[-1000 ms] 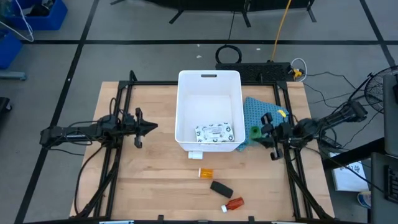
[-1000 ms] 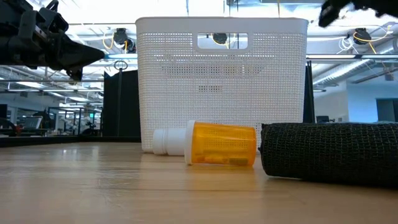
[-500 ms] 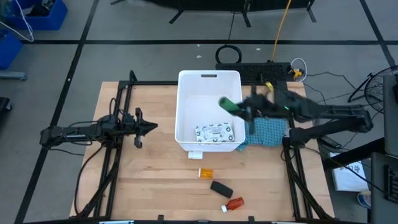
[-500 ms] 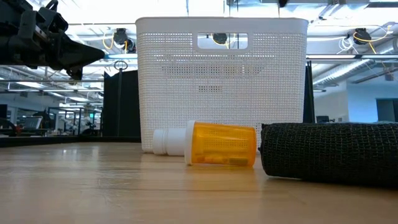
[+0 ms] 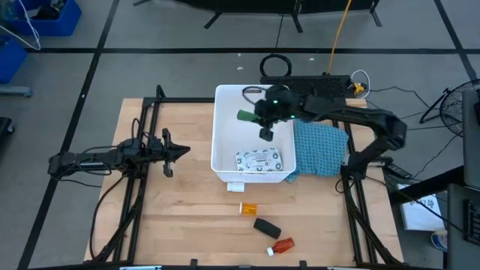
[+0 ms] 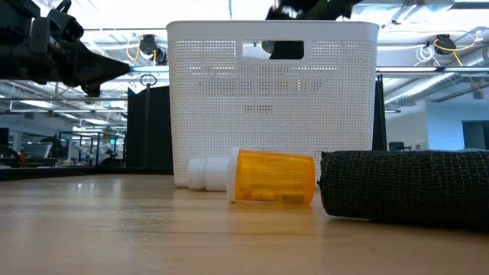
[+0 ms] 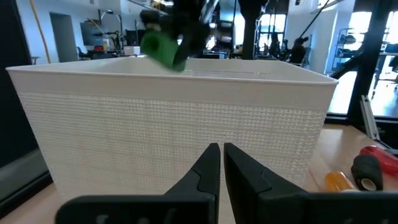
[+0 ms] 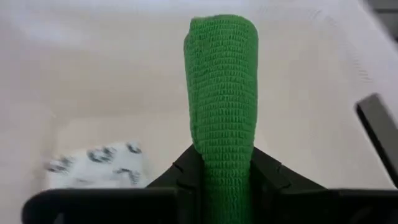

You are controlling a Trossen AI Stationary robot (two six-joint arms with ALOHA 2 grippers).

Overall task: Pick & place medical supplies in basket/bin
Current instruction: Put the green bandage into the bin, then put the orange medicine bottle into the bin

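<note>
The green block (image 5: 246, 115) is in my right gripper (image 5: 256, 118), which is shut on it above the inside of the white tub (image 5: 225, 127). In the left wrist view the green block (image 7: 160, 48) hangs over the tub's rim (image 7: 168, 70). A white printed packet (image 5: 259, 160) lies on the tub's floor. On the table near the tub lie the orange vial (image 5: 247, 208), the black block (image 5: 266, 226) and the red bottle (image 5: 281, 245). My left gripper (image 5: 178, 152) is shut and waits left of the tub. My right gripper pinches the green block between its two fingers (image 8: 186, 171), at one end (image 8: 221, 155) of the block. The block sticks out forward past the fingertips along the fingers' line. It is lifted clear over the tub's opening.
A blue patterned cloth (image 5: 319, 146) lies on the table to the right of the tub, partly under its corner. In the low view the orange vial (image 6: 263, 177) and the black block (image 6: 405, 187) lie in front of the tub (image 6: 271, 107). Bare wood shows on the table's near left.
My right gripper has come down from above the blue cloth beside the tub and swung toward the table's left and far edge, carrying the green block over the tub's rim. The block now hangs above the tub's inside.
</note>
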